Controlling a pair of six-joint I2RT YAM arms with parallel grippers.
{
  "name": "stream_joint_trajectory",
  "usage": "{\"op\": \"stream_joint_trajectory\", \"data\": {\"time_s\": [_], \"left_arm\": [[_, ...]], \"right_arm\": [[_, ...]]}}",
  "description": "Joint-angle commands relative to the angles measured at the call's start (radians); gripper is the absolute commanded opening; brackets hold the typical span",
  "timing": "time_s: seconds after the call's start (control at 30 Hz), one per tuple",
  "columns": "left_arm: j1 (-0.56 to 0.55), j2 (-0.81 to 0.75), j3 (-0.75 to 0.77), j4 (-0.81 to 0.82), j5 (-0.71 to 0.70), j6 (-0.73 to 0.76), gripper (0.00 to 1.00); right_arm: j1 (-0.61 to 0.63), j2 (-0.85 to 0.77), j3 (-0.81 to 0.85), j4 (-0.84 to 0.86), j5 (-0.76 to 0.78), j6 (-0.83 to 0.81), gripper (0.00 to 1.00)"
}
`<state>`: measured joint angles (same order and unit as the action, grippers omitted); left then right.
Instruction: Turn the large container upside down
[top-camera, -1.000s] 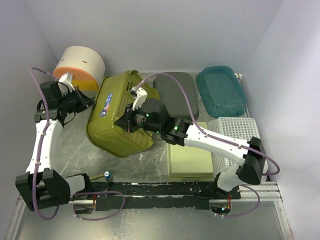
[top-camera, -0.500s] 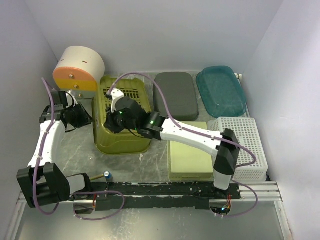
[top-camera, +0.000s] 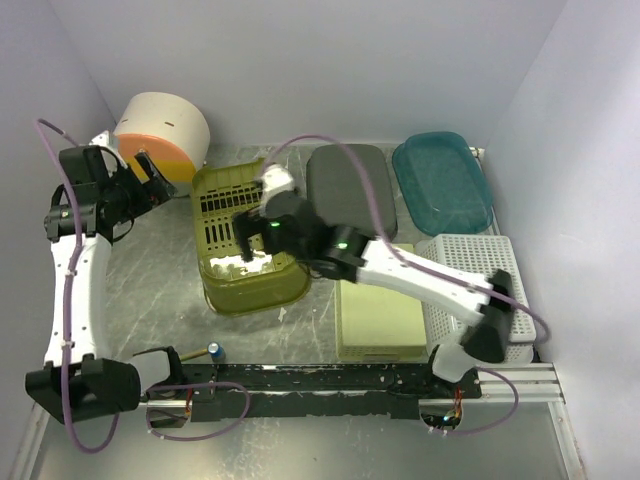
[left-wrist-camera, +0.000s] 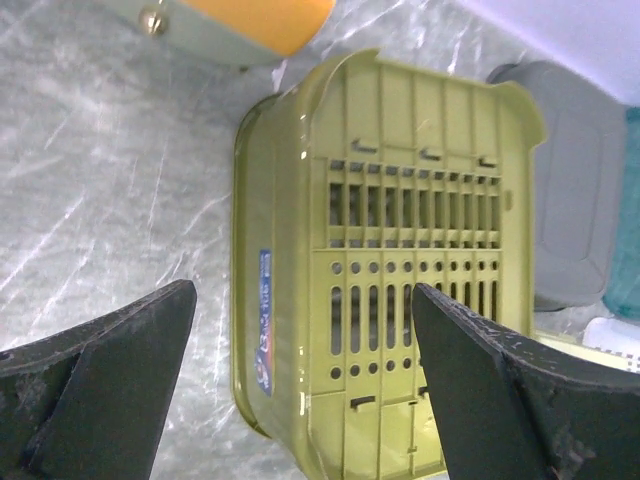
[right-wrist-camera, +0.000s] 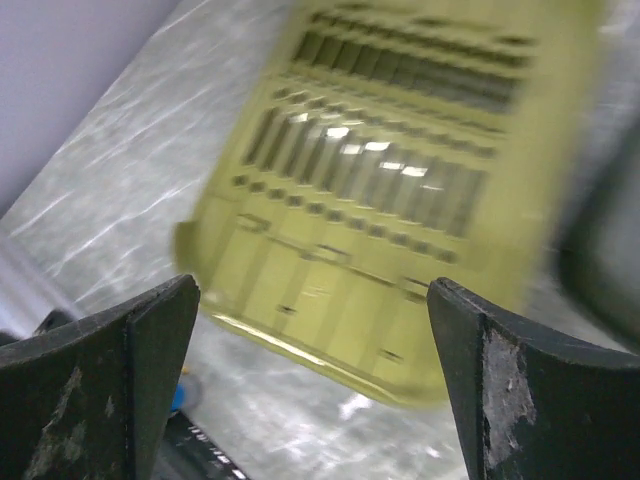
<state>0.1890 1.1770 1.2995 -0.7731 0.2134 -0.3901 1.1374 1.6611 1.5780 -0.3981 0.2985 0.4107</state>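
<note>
Olive-green glossy plastic tub (top-camera: 245, 262), rectangular and deep-walled, lies bottom-up on your grey marbled tabletop (top-camera: 150, 290), slotted base showing, between the orange-and-cream drum (top-camera: 160, 130) and the dark grey lid (top-camera: 350, 185). Your left gripper (left-wrist-camera: 300, 295), off its left side, and your right gripper (right-wrist-camera: 312, 290), over it, both stand wide open, holding nothing.

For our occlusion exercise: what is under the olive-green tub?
The large container lies bottom up on the table. Its slotted base and walls cover the space beneath; nothing shows through the slots.
</note>
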Motion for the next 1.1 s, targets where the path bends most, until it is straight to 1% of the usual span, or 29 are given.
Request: {"op": "stream_joint_trajectory", "data": {"time_s": [0.0,0.03,0.07,0.17,0.2,0.23,0.3,0.37,0.43,0.5,0.6,0.7,0.8,0.9,1.07], "left_arm": [[-0.054,-0.062,0.081,0.032,0.022,0.0,1.0],[-0.102,-0.066,0.095,0.047,0.01,-0.013,1.0],[-0.18,-0.066,0.109,0.057,-0.02,-0.021,1.0],[-0.436,-0.029,0.174,0.042,-0.201,-0.024,1.0],[-0.503,-0.011,0.193,0.034,-0.24,-0.025,1.0],[-0.564,0.007,0.205,0.033,-0.271,-0.026,1.0],[-0.678,0.041,0.203,0.053,-0.325,-0.026,1.0],[-0.782,0.08,0.185,0.086,-0.378,-0.023,1.0],[-0.873,0.142,0.184,0.095,-0.429,-0.022,1.0],[-0.941,0.197,0.191,0.089,-0.463,-0.02,0.99],[-0.998,0.233,0.171,0.129,-0.462,-0.014,0.99],[-1.012,0.207,0.111,0.21,-0.429,-0.005,0.99],[-1.012,0.169,0.06,0.27,-0.424,0.007,1.0],[-1.011,0.147,0.037,0.291,-0.439,0.013,1.0],[-1.011,0.138,0.028,0.272,-0.48,0.006,1.0]], "right_arm": [[-0.128,-0.267,-0.175,-0.067,0.281,0.0,1.0],[-0.187,-0.314,-0.223,-0.076,0.264,0.022,1.0],[-0.264,-0.363,-0.278,-0.082,0.237,0.039,1.0],[-0.485,-0.474,-0.399,-0.116,0.175,0.087,1.0],[-0.556,-0.504,-0.425,-0.133,0.168,0.09,1.0],[-0.601,-0.526,-0.442,-0.158,0.174,0.096,1.0],[-0.679,-0.559,-0.472,-0.194,0.181,0.112,1.0],[-0.72,-0.582,-0.5,-0.216,0.18,0.127,1.0],[-0.73,-0.591,-0.517,-0.236,0.19,0.154,1.0],[-0.732,-0.588,-0.524,-0.261,0.223,0.19,1.0],[-0.731,-0.562,-0.51,-0.331,0.327,0.27,1.0],[-0.73,-0.524,-0.474,-0.396,0.4,0.309,1.0],[-0.732,-0.489,-0.444,-0.427,0.405,0.29,1.0],[-0.731,-0.475,-0.441,-0.428,0.4,0.286,1.0],[-0.731,-0.531,-0.49,-0.343,0.337,0.247,1.0]]}}
